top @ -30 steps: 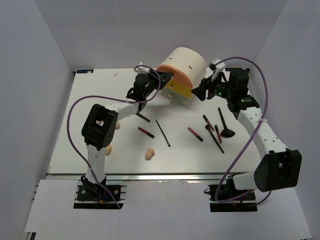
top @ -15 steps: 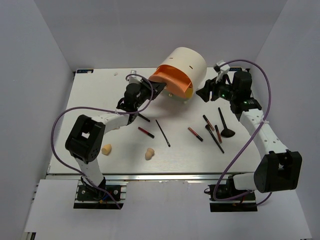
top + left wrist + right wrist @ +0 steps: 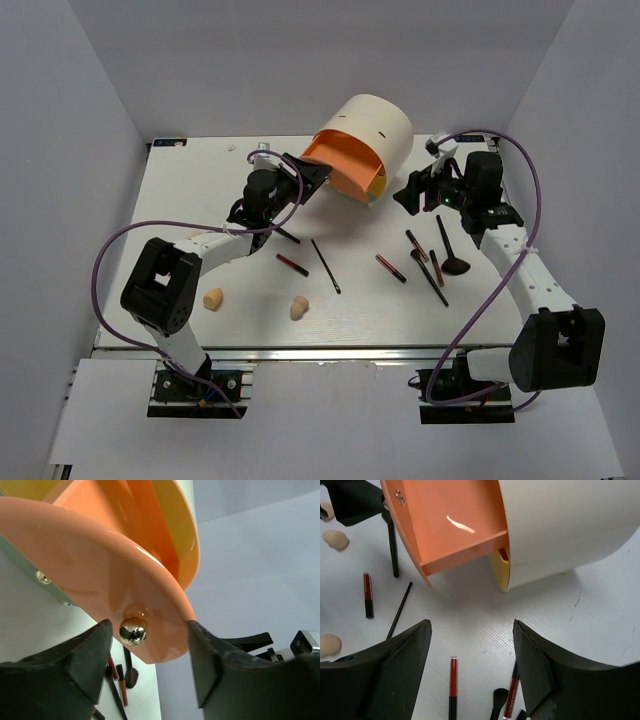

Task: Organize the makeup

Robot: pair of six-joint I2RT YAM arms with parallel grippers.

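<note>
The cream case (image 3: 378, 124) lies on its side with its orange drawer (image 3: 340, 165) pulled out. My left gripper (image 3: 306, 173) is open; its fingers stand on either side of the drawer's gold knob (image 3: 133, 631) without touching it. My right gripper (image 3: 409, 191) is open and empty above the table, right of the case. On the table lie beige sponges (image 3: 299, 307) (image 3: 212, 298), a slim black stick (image 3: 325, 265), red-and-black sticks (image 3: 292, 264) (image 3: 391, 268) and flared brushes (image 3: 450, 250). The right wrist view shows the drawer (image 3: 450, 525) empty.
A yellow drawer front (image 3: 502, 570) sits shut under the orange one. A black brush (image 3: 393, 545) lies left of and in front of the open drawer. Two red sticks (image 3: 453, 682) (image 3: 511, 700) and a brush head (image 3: 499, 697) lie below my right gripper. White walls enclose the table.
The orange drawer has slid out of the case toward the left, with my left gripper at its knob moving left. My right gripper has drawn back a little to the right.
</note>
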